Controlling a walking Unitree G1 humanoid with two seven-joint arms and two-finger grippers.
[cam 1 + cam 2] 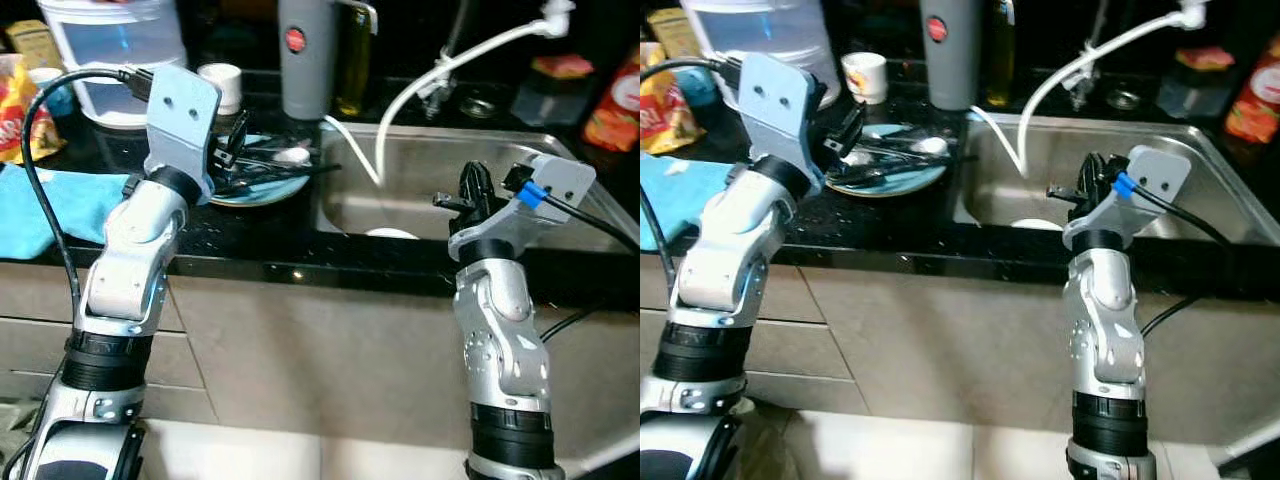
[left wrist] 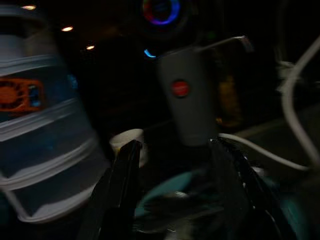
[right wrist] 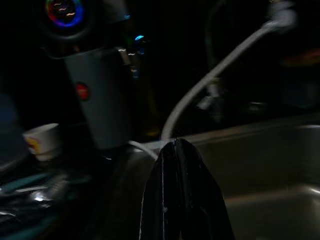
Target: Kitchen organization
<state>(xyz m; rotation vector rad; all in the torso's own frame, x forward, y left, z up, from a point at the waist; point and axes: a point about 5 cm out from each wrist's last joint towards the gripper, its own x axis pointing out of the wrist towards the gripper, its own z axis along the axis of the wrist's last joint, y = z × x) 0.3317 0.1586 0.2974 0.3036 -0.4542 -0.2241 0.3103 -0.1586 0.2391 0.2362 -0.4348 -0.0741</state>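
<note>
I judge little done: the teal plate [image 1: 262,185] with dirty utensils sits on the dark desk [image 1: 250,245] beside the sink [image 1: 560,150]. My left end effector [image 2: 177,190] hovers wide over it; the right end effector [image 3: 182,165] is pinched, empty, above the basin (grey flask [image 1: 307,60] and white hose [image 1: 430,75] crowd behind).

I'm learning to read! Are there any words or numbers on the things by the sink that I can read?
No text here can be read.
Grey jug: a red round badge, its marks too blurred to read.
Orange snack bag: print too blurred.
Red packet: print too small.
Small white cup: a yellow mark, unreadable.
Clear plastic container: an orange label, blurred.
</note>
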